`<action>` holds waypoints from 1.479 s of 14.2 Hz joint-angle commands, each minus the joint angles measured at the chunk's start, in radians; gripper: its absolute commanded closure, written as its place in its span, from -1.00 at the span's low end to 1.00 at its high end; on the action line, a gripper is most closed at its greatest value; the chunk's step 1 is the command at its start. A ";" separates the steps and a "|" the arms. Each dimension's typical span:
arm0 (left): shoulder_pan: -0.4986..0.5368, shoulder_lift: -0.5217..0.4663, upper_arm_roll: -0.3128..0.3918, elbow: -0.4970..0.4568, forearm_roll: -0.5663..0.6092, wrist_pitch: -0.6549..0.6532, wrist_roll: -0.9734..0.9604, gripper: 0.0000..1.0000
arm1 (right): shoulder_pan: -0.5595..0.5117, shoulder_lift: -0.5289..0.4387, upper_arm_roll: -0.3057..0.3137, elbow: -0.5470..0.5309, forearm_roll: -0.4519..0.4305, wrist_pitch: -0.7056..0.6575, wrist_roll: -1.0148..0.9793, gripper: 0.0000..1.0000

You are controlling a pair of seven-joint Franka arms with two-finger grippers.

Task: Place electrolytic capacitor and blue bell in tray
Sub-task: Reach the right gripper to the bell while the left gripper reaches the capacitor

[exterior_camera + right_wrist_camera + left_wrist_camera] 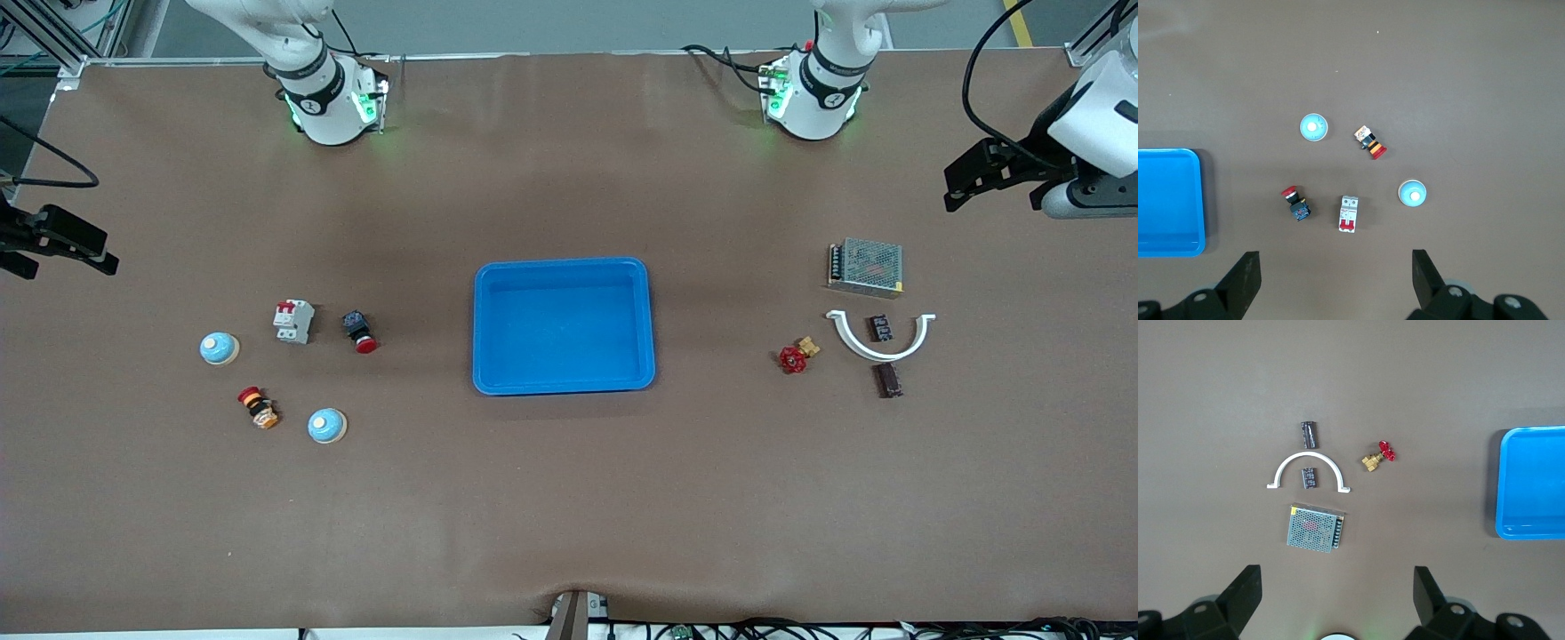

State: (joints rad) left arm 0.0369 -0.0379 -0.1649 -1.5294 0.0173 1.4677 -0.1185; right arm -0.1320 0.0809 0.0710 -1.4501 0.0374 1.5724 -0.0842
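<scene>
Hovering high with both tools released: left tool [1335,603], right tool [1335,283]. Capacitor [887,380], toward counter's left-arm end, is looking light, rigid, roll-prone: pinch across body. Blue bell [326,426], right-arm end: slick dome, grip base. Tray [564,267] sitting mid-counter.

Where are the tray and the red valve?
tray [564,267]: front view, on its rim nearest the robots.
red valve [792,359]: front view, on its red handwheel.
</scene>
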 commanded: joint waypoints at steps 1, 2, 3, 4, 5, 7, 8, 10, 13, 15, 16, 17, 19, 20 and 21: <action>0.001 -0.013 0.001 -0.001 0.000 -0.013 0.013 -1.00 | -0.020 -0.012 0.012 -0.007 0.015 0.000 0.004 -1.00; 0.004 -0.013 0.001 0.000 0.000 -0.013 0.013 -1.00 | -0.018 -0.012 0.012 -0.007 0.015 0.000 0.004 -1.00; 0.004 -0.010 0.001 0.008 0.000 -0.013 0.013 -1.00 | -0.020 -0.012 0.012 -0.006 0.013 0.001 0.004 -1.00; 0.003 0.002 0.002 0.014 0.000 -0.013 0.013 -1.00 | -0.020 -0.010 0.012 -0.007 0.013 0.001 0.003 -1.00; 0.003 0.007 0.002 0.021 0.000 -0.013 0.013 -1.00 | -0.020 -0.012 0.012 -0.006 0.013 0.001 0.003 -1.00; 0.004 0.010 0.001 0.023 -0.002 -0.013 0.013 -1.00 | -0.020 -0.009 0.012 -0.007 0.013 0.001 0.003 -1.00; 0.008 0.012 0.002 0.019 -0.002 -0.013 0.016 -1.00 | -0.020 -0.003 0.012 -0.007 0.013 0.003 0.001 -1.00; 0.011 0.019 0.005 0.006 -0.002 -0.013 0.019 -1.00 | -0.015 0.017 0.013 -0.007 0.013 -0.003 -0.009 -1.00; 0.046 0.039 0.005 -0.035 0.000 0.005 0.019 -1.00 | -0.017 0.072 0.013 -0.006 0.013 0.011 -0.009 -1.00; 0.046 0.044 0.007 -0.076 0.034 0.045 0.032 -1.00 | -0.017 0.120 0.013 -0.006 0.013 0.015 -0.009 -1.00; 0.044 0.042 0.002 -0.121 0.077 0.090 0.036 -1.00 | -0.014 0.141 0.013 -0.006 0.013 0.029 -0.009 -1.00; 0.041 0.036 0.001 -0.159 0.085 0.135 0.036 -1.00 | -0.008 0.158 0.013 -0.006 0.012 0.040 -0.011 -1.00; 0.046 0.035 0.001 -0.213 0.087 0.193 0.037 -1.00 | 0.024 0.200 0.013 -0.006 0.006 0.067 -0.009 -1.00; 0.053 0.033 0.002 -0.242 0.087 0.224 0.037 -1.00 | 0.028 0.239 0.015 -0.007 0.006 0.098 -0.009 -1.00; 0.063 0.032 0.002 -0.271 0.087 0.255 0.040 -1.00 | 0.034 0.282 0.015 -0.007 0.007 0.138 -0.008 -1.00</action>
State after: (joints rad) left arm 0.0816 0.0252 -0.1599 -1.7286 0.0884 1.6633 -0.1001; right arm -0.1099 0.2959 0.0834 -1.4669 0.0374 1.6626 -0.0896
